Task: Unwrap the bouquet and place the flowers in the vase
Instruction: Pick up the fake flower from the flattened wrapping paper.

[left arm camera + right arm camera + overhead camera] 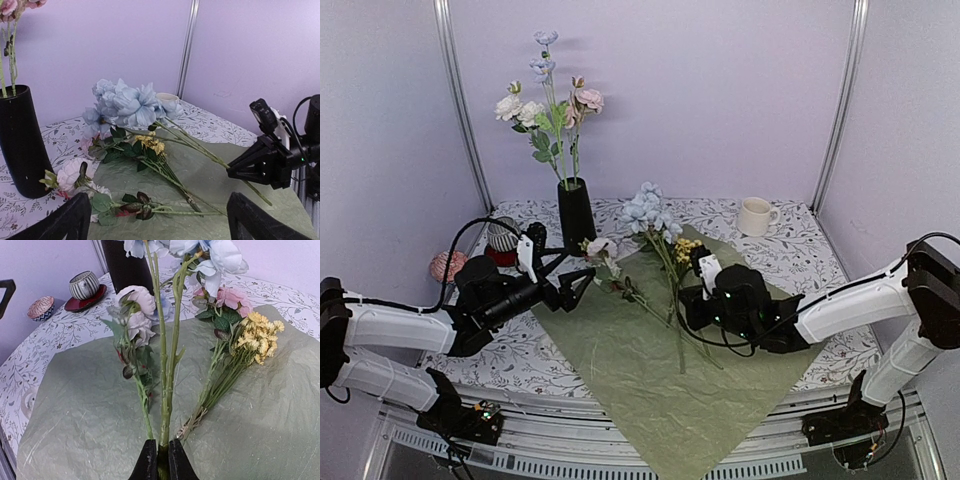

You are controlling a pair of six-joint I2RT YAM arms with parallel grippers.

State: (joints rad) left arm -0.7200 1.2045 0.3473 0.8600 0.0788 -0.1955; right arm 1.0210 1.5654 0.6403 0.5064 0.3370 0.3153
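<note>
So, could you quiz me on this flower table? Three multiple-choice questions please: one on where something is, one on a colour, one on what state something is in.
1. The white mug stands on the table:
A. at the back right
B. at the near left edge
C. in the middle

2. The stems pinched in the right arm's fingers end in blooms that are:
A. yellow
B. light blue
C. red

3. The left arm's fingers are:
A. wide open, gripping nothing
B. shut on a leaf
C. shut on a ribbon

Answers:
1. A: the top view shows it near the back right corner.
2. B: the held stems run up to pale blue petals.
3. A: the two fingers stand far apart.
</note>
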